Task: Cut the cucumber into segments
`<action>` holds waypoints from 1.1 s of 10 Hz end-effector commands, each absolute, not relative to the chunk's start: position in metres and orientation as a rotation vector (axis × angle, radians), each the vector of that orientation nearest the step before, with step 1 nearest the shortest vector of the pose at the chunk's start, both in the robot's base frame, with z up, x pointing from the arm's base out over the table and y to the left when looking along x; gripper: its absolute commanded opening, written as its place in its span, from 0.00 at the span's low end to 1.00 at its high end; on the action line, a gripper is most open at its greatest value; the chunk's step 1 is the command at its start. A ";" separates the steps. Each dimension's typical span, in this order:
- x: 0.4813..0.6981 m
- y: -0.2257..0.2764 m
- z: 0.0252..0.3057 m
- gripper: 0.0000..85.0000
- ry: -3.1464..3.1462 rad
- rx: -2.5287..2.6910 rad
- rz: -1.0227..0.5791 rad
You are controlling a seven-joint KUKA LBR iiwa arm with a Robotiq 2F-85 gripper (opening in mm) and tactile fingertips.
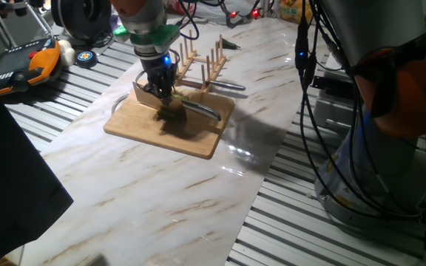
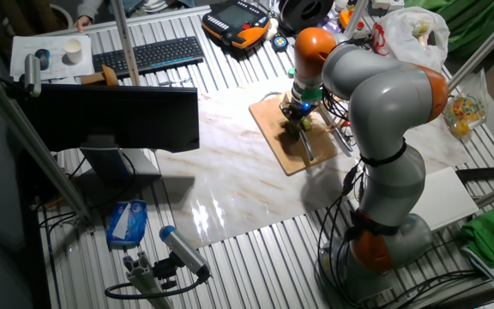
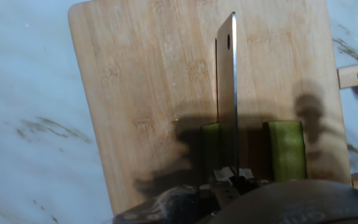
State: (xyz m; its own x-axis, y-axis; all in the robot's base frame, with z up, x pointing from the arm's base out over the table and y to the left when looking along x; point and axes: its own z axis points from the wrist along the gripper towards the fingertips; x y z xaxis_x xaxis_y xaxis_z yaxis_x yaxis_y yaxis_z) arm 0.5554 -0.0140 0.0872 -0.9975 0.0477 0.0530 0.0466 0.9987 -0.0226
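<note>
- Marble-patterned desk [image 1: 161, 192] carrying a wooden cutting board [image 1: 135, 122], rounded at the corners, with a wooden peg rack [image 1: 202, 63] just behind it.
- Gripper [image 1: 163, 92] lowered over the middle of the board, blue light glowing on its body, arm reaching in from above.
- Knife blade [image 3: 227, 93] seen edge-on in the hand view, running up the centre of the board [image 3: 142, 93], a small hole near its far tip.
- Jaws pinching the knife at its base, closed tight on it at the bottom of the hand view.
- Cucumber [image 3: 211, 149] lying on the near part of the board, dark green, directly under the blade and mostly in the hand's shadow.
- One cut segment [image 3: 285, 149] just to the right of the blade, lighter green, apart from the shadowed piece.
- In the fixed views, only a small green patch [image 1: 172, 111] visible below the hand; number of pieces impossible to tell there.
- The knife's metal handle extending over the right side of the board.
- Across the room: keyboard [image 2: 148, 53], dark monitor [image 2: 114, 116], orange-and-black pendant [image 2: 238, 21] on the slatted surface.
</note>
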 end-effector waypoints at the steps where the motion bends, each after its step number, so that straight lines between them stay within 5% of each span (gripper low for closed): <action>1: 0.555 -0.014 0.088 0.01 -3.089 -0.074 0.035; 11: 0.554 -0.014 0.087 0.01 -3.134 -0.079 0.034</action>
State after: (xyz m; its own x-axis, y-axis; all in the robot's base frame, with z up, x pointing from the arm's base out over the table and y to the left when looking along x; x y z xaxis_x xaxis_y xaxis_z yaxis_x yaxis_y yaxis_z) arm 0.5542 -0.0137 0.0870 -0.9987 0.0502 0.0051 0.0501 0.9985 -0.0218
